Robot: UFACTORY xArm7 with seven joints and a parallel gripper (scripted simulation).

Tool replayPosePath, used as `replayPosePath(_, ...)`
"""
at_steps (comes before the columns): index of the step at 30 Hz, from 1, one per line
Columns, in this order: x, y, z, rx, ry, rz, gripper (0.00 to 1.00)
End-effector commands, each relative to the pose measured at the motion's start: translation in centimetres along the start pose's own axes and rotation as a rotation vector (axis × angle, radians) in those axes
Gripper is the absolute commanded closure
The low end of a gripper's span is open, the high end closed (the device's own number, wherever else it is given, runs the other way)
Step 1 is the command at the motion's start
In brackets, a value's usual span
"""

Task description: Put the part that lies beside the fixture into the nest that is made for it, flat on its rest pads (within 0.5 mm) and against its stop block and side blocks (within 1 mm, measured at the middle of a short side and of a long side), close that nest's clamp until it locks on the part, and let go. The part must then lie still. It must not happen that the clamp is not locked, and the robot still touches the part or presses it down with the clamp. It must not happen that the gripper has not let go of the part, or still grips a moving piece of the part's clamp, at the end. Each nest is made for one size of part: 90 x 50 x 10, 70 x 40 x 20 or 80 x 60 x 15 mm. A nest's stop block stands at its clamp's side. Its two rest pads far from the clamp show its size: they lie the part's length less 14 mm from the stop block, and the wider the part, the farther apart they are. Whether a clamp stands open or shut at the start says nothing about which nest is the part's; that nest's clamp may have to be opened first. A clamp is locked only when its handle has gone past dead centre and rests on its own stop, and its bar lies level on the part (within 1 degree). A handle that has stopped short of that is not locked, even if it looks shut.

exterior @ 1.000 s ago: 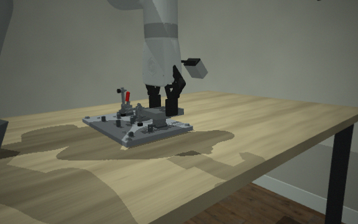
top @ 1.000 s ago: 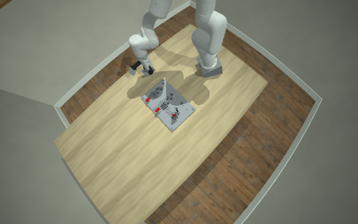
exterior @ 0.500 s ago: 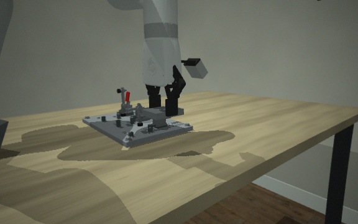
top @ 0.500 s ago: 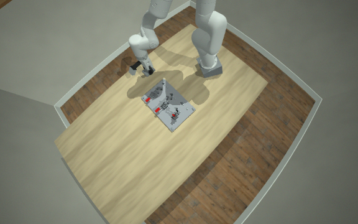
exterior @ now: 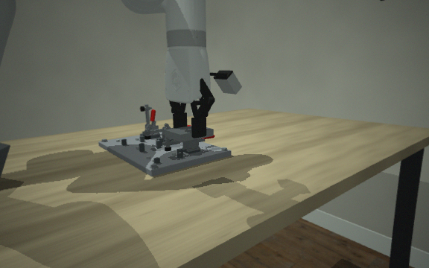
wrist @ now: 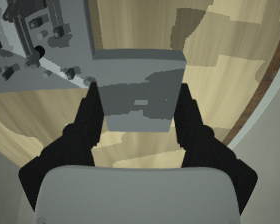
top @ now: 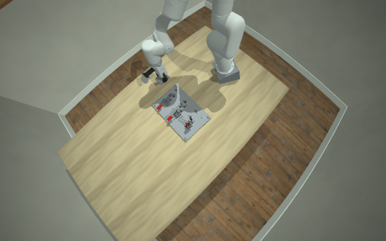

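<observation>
The robot's black two-fingered hand (wrist: 139, 119) was clenched on the flat grey metal block (wrist: 139, 92), one finger on each long side, and held it up in the air just beside the grey fixture plate with three small clamps (top: 198, 128) on the pale wooden table (top: 129, 174). I think it was at the carrying step, and next it would need to pick the nest that fits and lower the block flat onto its pads, against the stop block. The rest pads looked too tiny to tell the nests apart, and I could not tell which red-handled clamps (top: 169, 118) were open.
</observation>
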State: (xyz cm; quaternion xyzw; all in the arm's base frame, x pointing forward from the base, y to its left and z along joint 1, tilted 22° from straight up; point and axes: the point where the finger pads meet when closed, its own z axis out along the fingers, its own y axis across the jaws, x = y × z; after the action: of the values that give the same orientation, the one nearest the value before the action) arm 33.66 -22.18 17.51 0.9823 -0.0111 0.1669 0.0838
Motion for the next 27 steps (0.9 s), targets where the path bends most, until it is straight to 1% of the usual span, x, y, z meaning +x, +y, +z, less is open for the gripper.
replayPosePath(1, 0.1, -3.3, 0.0, -0.004, 0.003, 0.000, 1.00)
replayPosePath(2, 0.1, -4.2, 0.0, -0.004, 0.003, 0.000, 1.00)
replayPosePath(4, 0.1, -4.2, 0.0, -0.004, 0.003, 0.000, 1.00)
replayPosePath(9, 0.2, -9.2, 0.1, -0.004, 0.003, 0.000, 1.00)
replayPosePath(10, 0.2, -9.2, 0.1, -0.004, 0.003, 0.000, 1.00)
replayPosePath(12, 0.2, -11.4, 0.2, -0.004, 0.003, 0.000, 1.00)
replayPosePath(13, 0.2, -11.4, 0.2, -0.004, 0.003, 0.000, 1.00)
replayPosePath(15, 0.2, -13.7, 0.3, -0.004, 0.003, 0.000, 1.00)
replayPosePath(16, 0.2, -13.7, 0.3, -0.004, 0.003, 0.000, 1.00)
replayPosePath(18, 0.2, -16.0, 0.4, -0.004, 0.003, 0.000, 1.00)
replayPosePath(21, 0.2, -16.0, 0.4, -0.004, 0.003, 0.000, 1.00)
replayPosePath(25, 0.2, -20.6, 0.5, -0.004, 0.003, 0.000, 1.00)
replayPosePath(26, 0.2, -20.6, 0.5, -0.004, 0.003, 0.000, 1.00)
replayPosePath(27, 0.2, -21.7, 0.5, -0.004, 0.003, 0.000, 1.00)
